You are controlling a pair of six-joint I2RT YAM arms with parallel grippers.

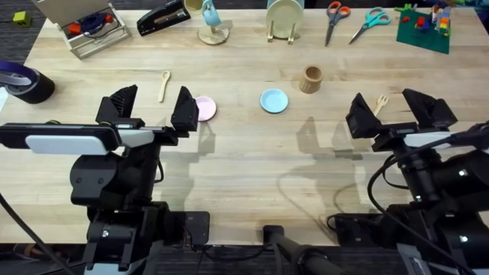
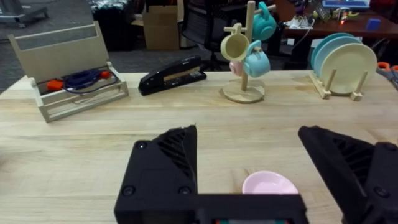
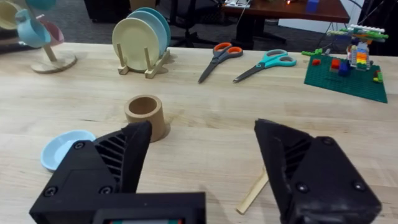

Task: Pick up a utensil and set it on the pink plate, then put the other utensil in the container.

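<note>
Wooden spoon: flat on counter, beyond left gripper, jaws wide apart, empty. Pink plate: bare, beside that gripper's right finger. Wooden fork: on counter between right gripper's spread, empty jaws. Wooden cup: upright, apparently empty, near blue plate.

Pale wooden table, tan wooden cup, glossy pink plate

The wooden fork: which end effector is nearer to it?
The right end effector is nearer: the wooden fork lies between its open fingers. The left end effector is far across the table, beside the pink plate.
</note>
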